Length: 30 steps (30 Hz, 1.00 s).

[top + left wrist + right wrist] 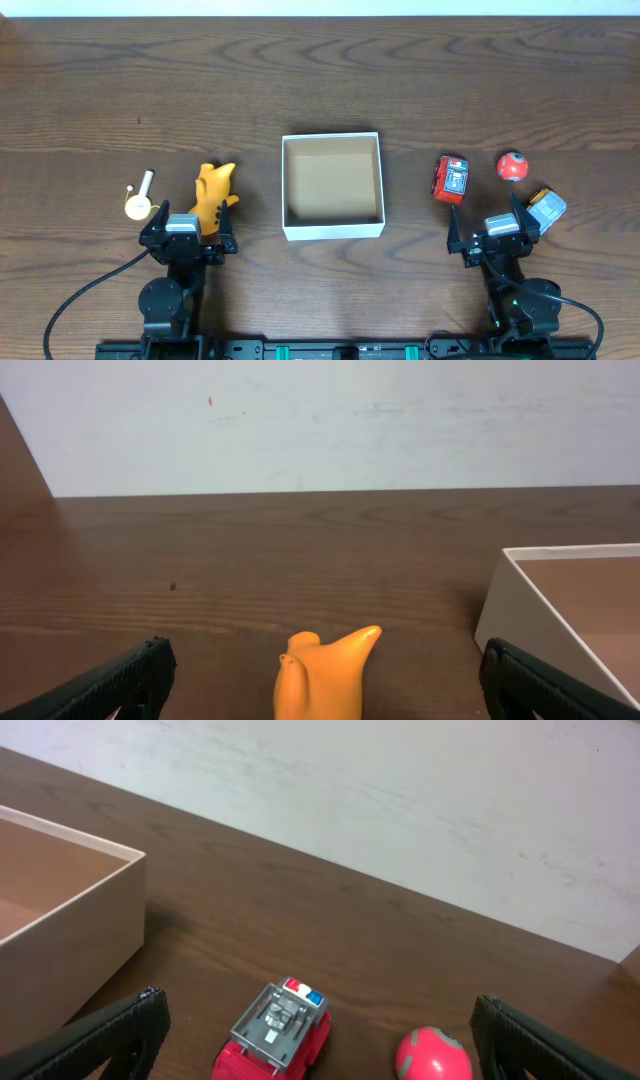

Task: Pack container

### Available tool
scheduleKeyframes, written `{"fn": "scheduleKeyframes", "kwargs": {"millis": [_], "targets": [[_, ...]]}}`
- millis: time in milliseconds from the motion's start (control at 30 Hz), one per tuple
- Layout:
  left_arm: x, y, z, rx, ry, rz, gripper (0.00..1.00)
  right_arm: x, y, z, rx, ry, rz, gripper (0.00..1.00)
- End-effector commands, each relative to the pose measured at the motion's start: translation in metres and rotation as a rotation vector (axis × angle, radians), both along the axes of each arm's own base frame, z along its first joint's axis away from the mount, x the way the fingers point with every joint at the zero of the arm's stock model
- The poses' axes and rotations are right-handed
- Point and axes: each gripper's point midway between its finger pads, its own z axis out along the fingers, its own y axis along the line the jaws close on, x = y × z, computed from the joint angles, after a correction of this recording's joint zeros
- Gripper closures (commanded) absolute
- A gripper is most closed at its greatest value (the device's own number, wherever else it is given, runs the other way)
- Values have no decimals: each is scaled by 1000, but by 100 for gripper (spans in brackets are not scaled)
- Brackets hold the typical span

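The container (333,229), a shallow white-walled box with a brown inside, sits empty at the table's middle; its wall shows in the left wrist view (520,615) and the right wrist view (95,935). An orange toy (212,192) lies left of it, between my open left gripper's (190,232) fingers in the left wrist view (325,675). A red toy truck (450,178) and a red ball (512,166) lie right of the box. My right gripper (497,232) is open just short of them, with nothing between its fingers.
A small cream toy with a stick handle (139,198) lies at the far left. A grey and yellow toy (546,207) lies beside the right gripper. A pale wall (330,420) stands past the table's far edge.
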Motion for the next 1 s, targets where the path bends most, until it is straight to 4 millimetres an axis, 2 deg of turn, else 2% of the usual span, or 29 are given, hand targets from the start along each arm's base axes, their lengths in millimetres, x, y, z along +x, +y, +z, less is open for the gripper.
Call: {"fn": "scheduleKeyframes", "kwargs": {"millis": [0,867,967], "targets": [[-1,-4,-15,-2,48,-28,2,0,0,-1,-8,-1,3,1],[-1,-4,-15,-2,48,-28,2,0,0,-1,-8,-1,3,1],[-1,-4,-14,-2,48,-28,2,0,1,5,-5,-23,7,1]]}}
